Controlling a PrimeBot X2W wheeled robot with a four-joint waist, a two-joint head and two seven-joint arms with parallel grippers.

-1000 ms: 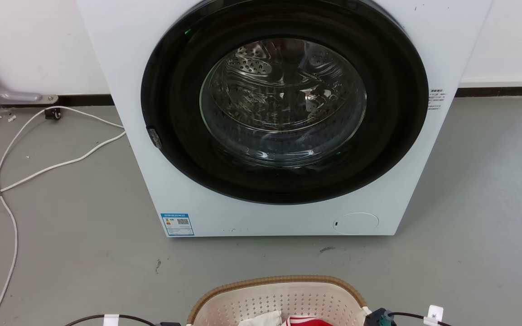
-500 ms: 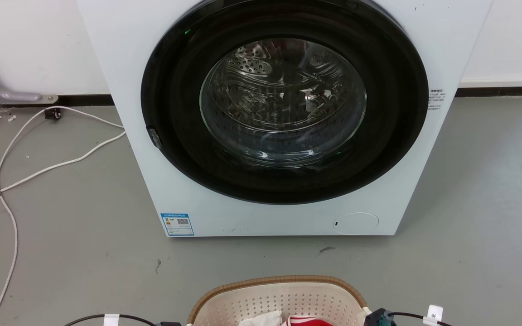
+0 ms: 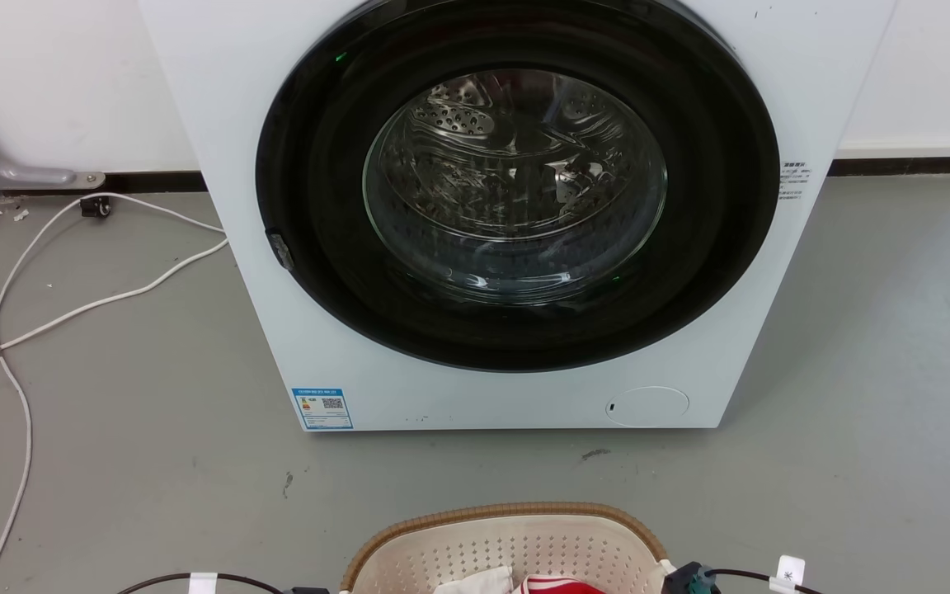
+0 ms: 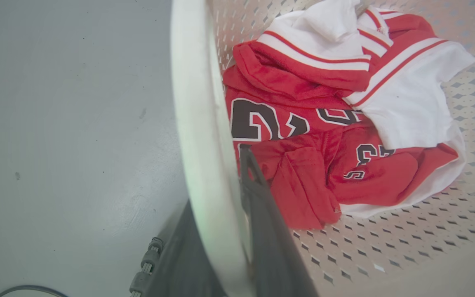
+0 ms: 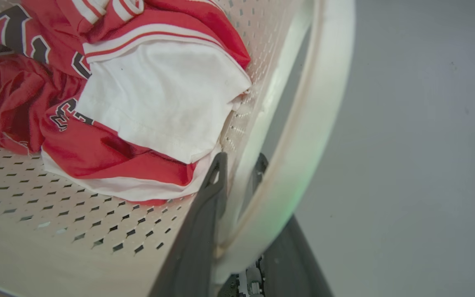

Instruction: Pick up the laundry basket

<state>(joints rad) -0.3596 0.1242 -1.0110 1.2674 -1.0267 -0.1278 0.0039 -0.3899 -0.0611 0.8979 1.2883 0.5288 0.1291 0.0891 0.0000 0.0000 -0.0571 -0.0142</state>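
Cream perforated plastic with a brown woven-look rim shows at the bottom centre of the head view: the laundry basket (image 3: 508,511), standing on the grey floor (image 3: 112,429) in front of the washing machine (image 3: 219,165) and apart from it. Its long axis runs left to right across that frame, with a white loop handle at each short end, so neither arm is nearer; each of mine has its own end. In the left wrist view my left gripper (image 4: 217,194) is closed on the left handle (image 4: 192,95), which runs up the middle of the frame with one dark finger (image 4: 262,222) inside the basket and the other outside. In the right wrist view my right gripper (image 5: 241,163) is clamped the same way across the right handle (image 5: 324,103) at lower centre. The basket thus lies between my two grippers, and I judge the coming move to be a straight lift with both arms rising together, or the load tips. A red and white jersey (image 4: 303,173) lies crumpled inside; it carries dark, white-edged numerals, one of which looks like a 2, the rest folded out of reading. The machine bears a blue-bordered sticker (image 3: 322,408) with a QR code at its lower left and a patch of small print (image 3: 793,181) near its right edge, both too small to read.
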